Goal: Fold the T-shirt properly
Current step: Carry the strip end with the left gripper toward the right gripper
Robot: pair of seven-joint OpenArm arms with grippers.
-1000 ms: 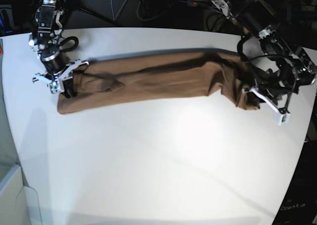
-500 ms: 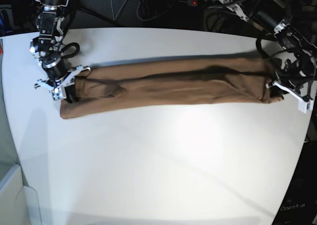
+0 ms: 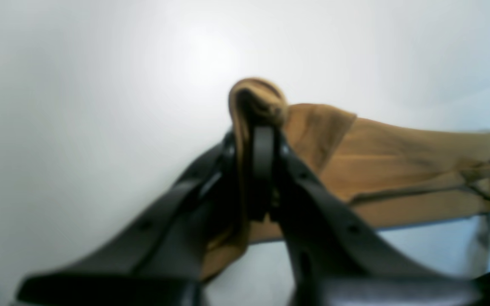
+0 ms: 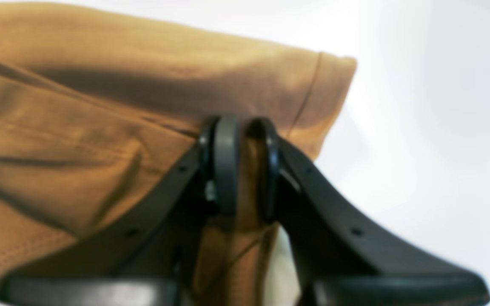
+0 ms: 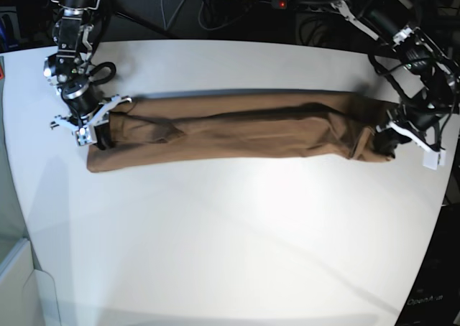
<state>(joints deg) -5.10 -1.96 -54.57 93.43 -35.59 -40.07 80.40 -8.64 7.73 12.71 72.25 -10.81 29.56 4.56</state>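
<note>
Since half a second ago, the left gripper (image 5: 386,141) has drawn inward, slackening the shirt (image 5: 237,127) into a bunch at that end. Soft, matte tan cotton lies as a long narrow band across the smooth white table (image 5: 230,240), between both grippers. Each clamps one end; the right gripper (image 5: 99,128) pinches a hemmed edge.

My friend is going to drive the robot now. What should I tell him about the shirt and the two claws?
Left gripper: shut on one end of the T-shirt.
Right gripper: shut on the other end.
The T-shirt lies on the white table, stretched into a long narrow band between both arms.
Done: folded lengthwise.
Left: probably bring one end over to the other, then let go.
</note>
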